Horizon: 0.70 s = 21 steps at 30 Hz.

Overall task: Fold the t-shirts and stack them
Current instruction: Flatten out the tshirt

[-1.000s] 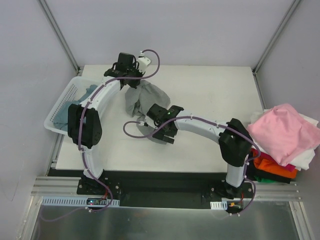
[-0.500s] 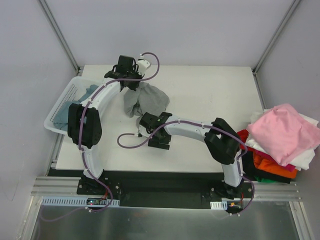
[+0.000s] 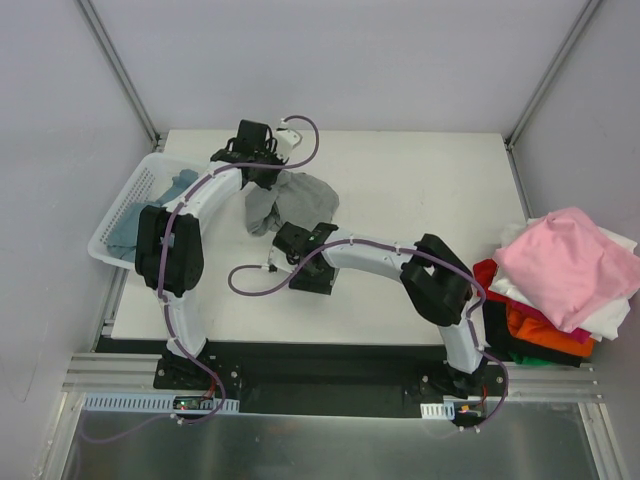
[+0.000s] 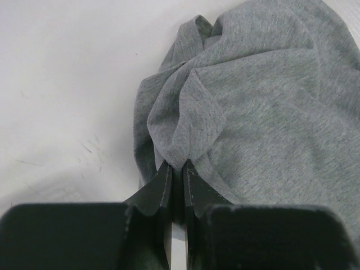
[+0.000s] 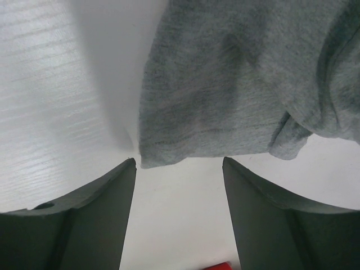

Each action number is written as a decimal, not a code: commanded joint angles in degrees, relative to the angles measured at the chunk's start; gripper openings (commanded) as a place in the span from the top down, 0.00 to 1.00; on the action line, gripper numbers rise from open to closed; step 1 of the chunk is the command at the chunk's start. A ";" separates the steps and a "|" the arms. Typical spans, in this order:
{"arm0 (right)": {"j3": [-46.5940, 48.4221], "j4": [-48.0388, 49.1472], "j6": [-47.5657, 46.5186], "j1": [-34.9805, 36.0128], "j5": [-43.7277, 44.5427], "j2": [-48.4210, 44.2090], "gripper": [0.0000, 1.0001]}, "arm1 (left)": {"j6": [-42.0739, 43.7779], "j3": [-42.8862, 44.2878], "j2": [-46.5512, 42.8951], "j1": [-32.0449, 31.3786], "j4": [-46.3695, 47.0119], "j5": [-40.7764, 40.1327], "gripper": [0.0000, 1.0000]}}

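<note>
Right wrist shows your right gripper (image 5: 179, 160) open, empty, at the grey tee (image 5: 225, 73) corner; left gripper (image 4: 178, 166) pinches a fold. Advance before closing.

Light heather-grey t-shirt (image 3: 300, 198): crumpled, unfolded, on the table left of centre toward the far side, one fold pinched in the left gripper (image 4: 176, 166). Blue-teal t-shirt (image 3: 125, 225): bunched in the basket (image 3: 96, 243), far left. Pink t-shirt (image 3: 565, 265): tops the white t-shirt (image 3: 608, 320), orange t-shirt (image 3: 545, 336) and red t-shirt (image 3: 487, 270), heaped at the right edge.

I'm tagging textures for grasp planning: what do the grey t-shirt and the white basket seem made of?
Grey t-shirt: soft matte knit, probably cotton jersey; heathered flecks and loose folds show it. Basket: stiff white plastic, apparently moulded; small even holes in its wall.
</note>
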 commanded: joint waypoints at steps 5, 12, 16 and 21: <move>1.69 0.22 -0.80 -0.04 -2.09 1.35 0.35 | 1.70 -2.14 -2.88 -0.08 2.04 -0.60 1.00; 0.37 1.10 -1.50 -0.66 -2.35 2.41 0.44 | 1.79 -2.94 -2.35 -0.08 2.92 -0.68 1.00; 0.20 1.19 -1.68 -1.27 -3.58 2.76 0.46 | 1.88 -4.25 -2.97 -0.08 3.54 -0.95 1.00; -0.24 0.75 -2.29 -2.50 -7.18 2.59 0.51 | 2.05 -6.36 -4.81 -0.08 4.06 -1.12 1.00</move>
